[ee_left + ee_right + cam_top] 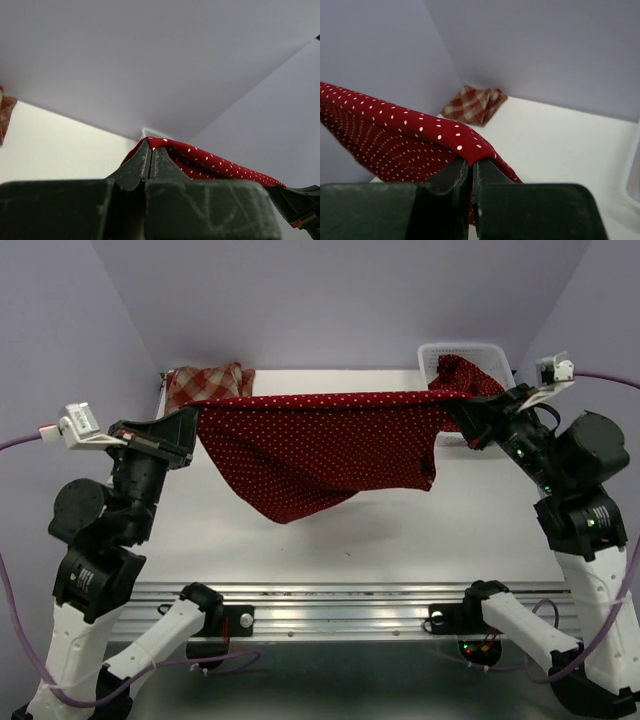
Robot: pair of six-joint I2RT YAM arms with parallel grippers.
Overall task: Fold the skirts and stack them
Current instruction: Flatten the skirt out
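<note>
A dark red skirt with tiny white dots [310, 445] hangs stretched in the air between both arms, its top edge taut and its lower part sagging over the table. My left gripper [196, 421] is shut on its left corner [172, 150]. At the other end my right gripper [450, 410] is shut on the right corner [450, 137]. The red-and-cream checked skirt [205, 383] lies folded at the back left corner [472, 104]. Another dark red dotted skirt [462, 375] lies in the white basket at the back right.
The white mesh basket [480, 352] stands at the table's back right corner, its rim [150, 132] showing just past the left fingers. Purple walls close in the back and both sides. The white table [400, 530] runs under the hanging skirt.
</note>
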